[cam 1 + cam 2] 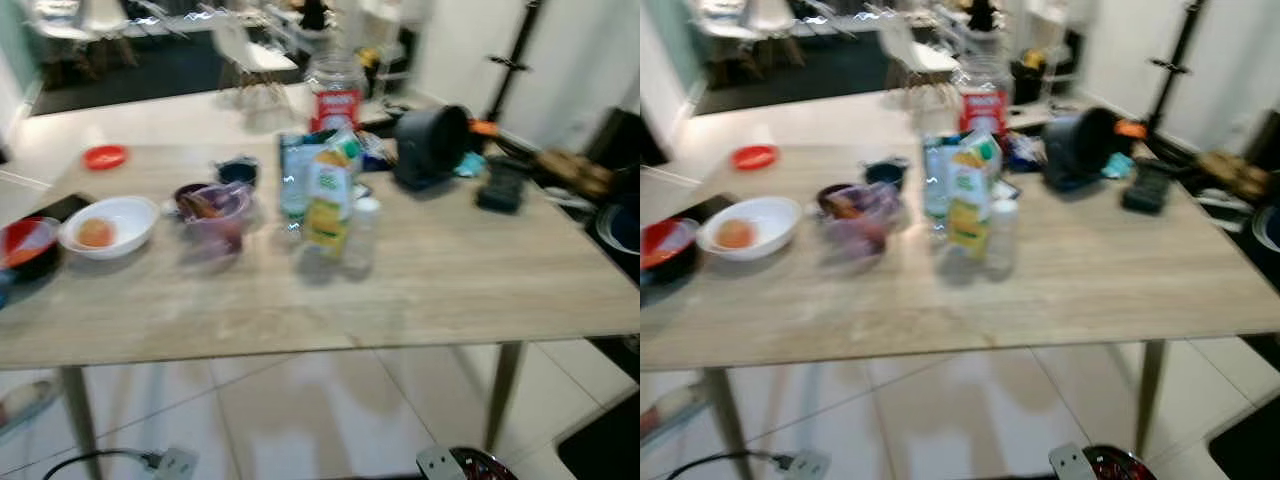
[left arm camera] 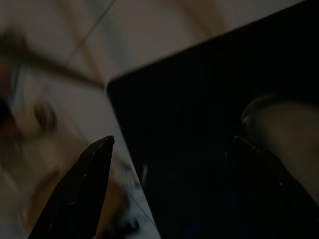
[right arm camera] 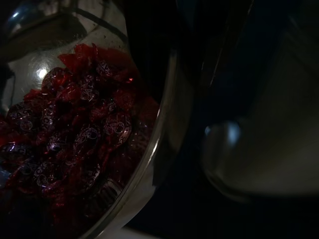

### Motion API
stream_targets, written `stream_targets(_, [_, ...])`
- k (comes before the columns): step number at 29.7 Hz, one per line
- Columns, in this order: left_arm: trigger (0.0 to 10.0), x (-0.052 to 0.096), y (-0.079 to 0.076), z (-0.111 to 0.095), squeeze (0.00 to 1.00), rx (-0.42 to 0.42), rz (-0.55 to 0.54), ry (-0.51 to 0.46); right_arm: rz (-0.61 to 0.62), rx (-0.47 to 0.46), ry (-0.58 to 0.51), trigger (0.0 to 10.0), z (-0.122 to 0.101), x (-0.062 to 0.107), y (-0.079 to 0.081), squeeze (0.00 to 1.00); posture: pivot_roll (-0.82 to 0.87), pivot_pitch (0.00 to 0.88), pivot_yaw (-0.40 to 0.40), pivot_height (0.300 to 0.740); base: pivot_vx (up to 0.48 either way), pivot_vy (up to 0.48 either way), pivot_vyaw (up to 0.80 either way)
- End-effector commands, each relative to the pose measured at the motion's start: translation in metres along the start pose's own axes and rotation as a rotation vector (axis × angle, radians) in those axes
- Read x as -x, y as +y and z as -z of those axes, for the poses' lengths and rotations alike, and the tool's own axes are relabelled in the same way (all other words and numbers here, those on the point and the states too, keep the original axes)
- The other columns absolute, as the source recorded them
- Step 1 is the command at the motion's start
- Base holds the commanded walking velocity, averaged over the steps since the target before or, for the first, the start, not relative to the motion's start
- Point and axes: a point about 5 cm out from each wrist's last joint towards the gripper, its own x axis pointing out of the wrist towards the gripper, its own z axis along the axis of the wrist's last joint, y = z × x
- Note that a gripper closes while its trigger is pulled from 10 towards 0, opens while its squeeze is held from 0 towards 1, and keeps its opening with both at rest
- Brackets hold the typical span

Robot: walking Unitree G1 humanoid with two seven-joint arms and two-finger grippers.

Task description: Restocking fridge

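- Table (image 1: 480, 290): light wood, views blurred.
- Dark desk fan (image 1: 432, 145): upright on its base, near far right corner.
- Juice carton (image 1: 330, 195): upright, mid-table; clear bottle (image 1: 294, 180) just beside it, small white-capped bottle (image 1: 362, 235) on its near side.
- White bowl (image 1: 110, 228): near left edge, orange item inside.
- Red-labelled jar (image 1: 336, 95): at far edge.
- Left pincer (image 2: 169, 149): fingers spread, over dark surface.
- Right pincer: state cannot tell; right wrist view dark, with metal bowl (image 3: 149, 164) of red wrapped sweets.
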Motion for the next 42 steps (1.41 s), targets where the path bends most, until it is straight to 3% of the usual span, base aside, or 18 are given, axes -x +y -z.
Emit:
stream_targets(1, [10.0,0.001,0.002,0.004,0.00,0.002,-0.004,0.013,0.017,0.006,-0.005,10.0,-0.003,0.000,-0.003,0.00,0.02,0.000,-0.007,0.740,0.000,0.000,-0.77])
stream_targets(42, [10.0,0.002,-0.009,0.009,0.00,0.000,0.103,0.037,0.017,0.058,0.087,10.0,0.012,0.001,-0.004,0.00,0.02,0.000,-0.002,0.740,0.000,0.000,-0.78])
